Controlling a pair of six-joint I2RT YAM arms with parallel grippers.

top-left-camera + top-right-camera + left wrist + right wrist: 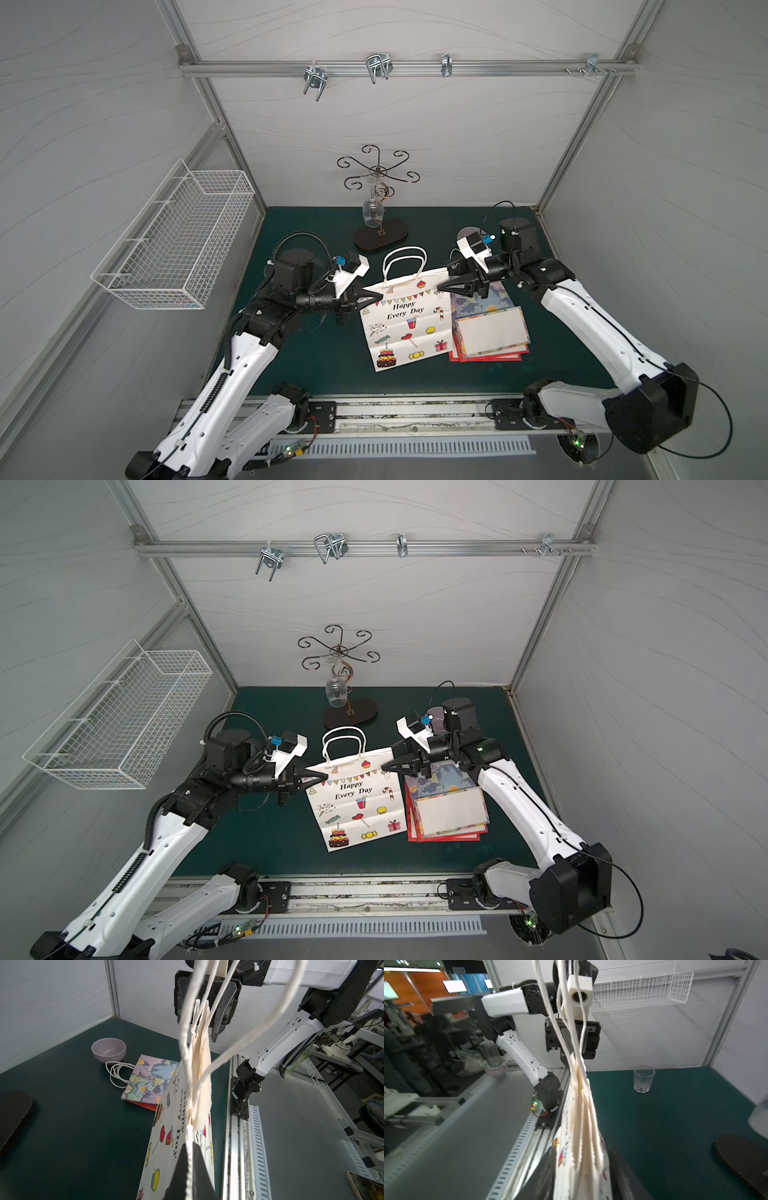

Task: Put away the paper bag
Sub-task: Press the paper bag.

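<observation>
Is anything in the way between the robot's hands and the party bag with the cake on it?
No, nothing visible is in the way. The left hand is pinching one top corner of the paper bag, and the right hand sits around the other top corner.

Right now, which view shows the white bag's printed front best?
Both top views: the paper bag faces the camera and its whole print is readable. Both wrist views see it edge-on, mostly handles and top edge.
</observation>
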